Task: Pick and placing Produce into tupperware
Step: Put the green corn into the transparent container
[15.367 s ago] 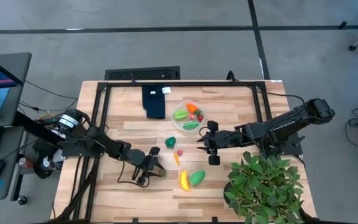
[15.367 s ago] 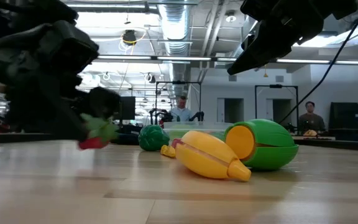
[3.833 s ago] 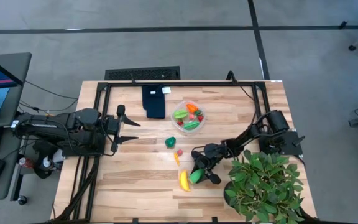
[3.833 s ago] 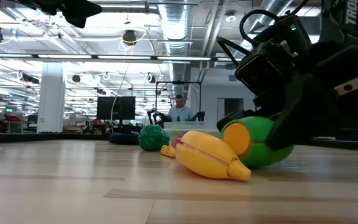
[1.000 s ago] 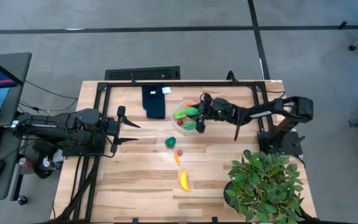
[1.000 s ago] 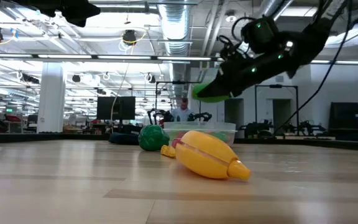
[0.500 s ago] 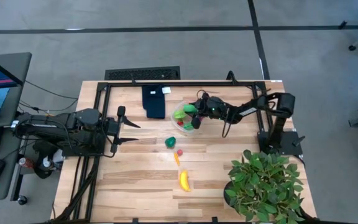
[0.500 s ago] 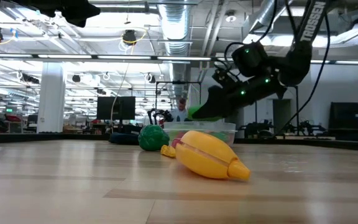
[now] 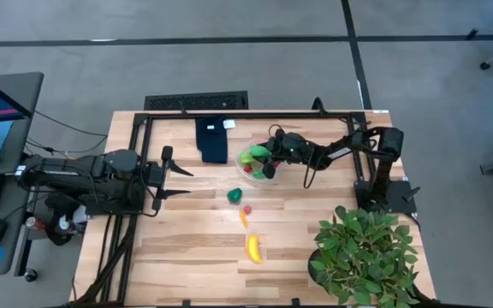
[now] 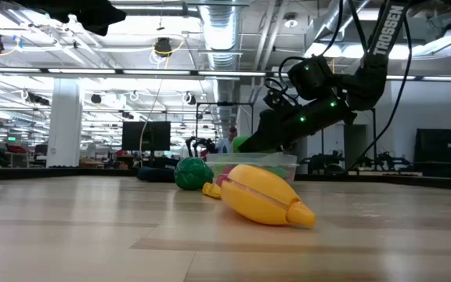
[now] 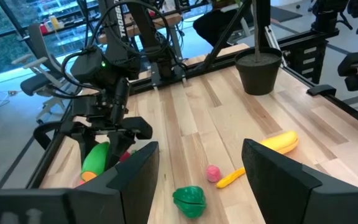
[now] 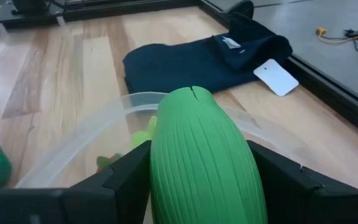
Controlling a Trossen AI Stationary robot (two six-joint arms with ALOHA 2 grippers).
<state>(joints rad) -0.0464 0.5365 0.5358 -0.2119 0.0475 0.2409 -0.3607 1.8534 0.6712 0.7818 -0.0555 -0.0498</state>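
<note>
My right gripper (image 9: 269, 161) is over the clear round tupperware (image 9: 243, 172), shut on a ribbed green piece with an orange end (image 12: 201, 149). The tupperware holds several green and red pieces. On the table toward the near edge lie a green pepper (image 9: 234, 195), a red strawberry (image 9: 247, 209), an orange carrot (image 9: 243, 219) and a yellow banana (image 9: 252, 247). My left gripper (image 9: 168, 174) is open and empty at the table's left side. My right gripper pinches the green piece by its two long sides (image 12: 160, 180) between its two fingers (image 12: 278, 180). The fingers come slanting down from the table's right and lie along the piece. Its green tip (image 12: 192, 93) sticks out past them, clear above the tupperware's rim (image 12: 86, 140).
A folded dark blue cloth (image 9: 213, 139) lies just left of the tupperware at the far edge. A big potted plant (image 9: 366, 257) stands at the near right corner. A black frame (image 9: 139, 145) runs round the table top.
My right gripper has gone down and toward the table's far edge and holds the green piece, which now hangs just above the tupperware's rim. It has shut on the piece.
</note>
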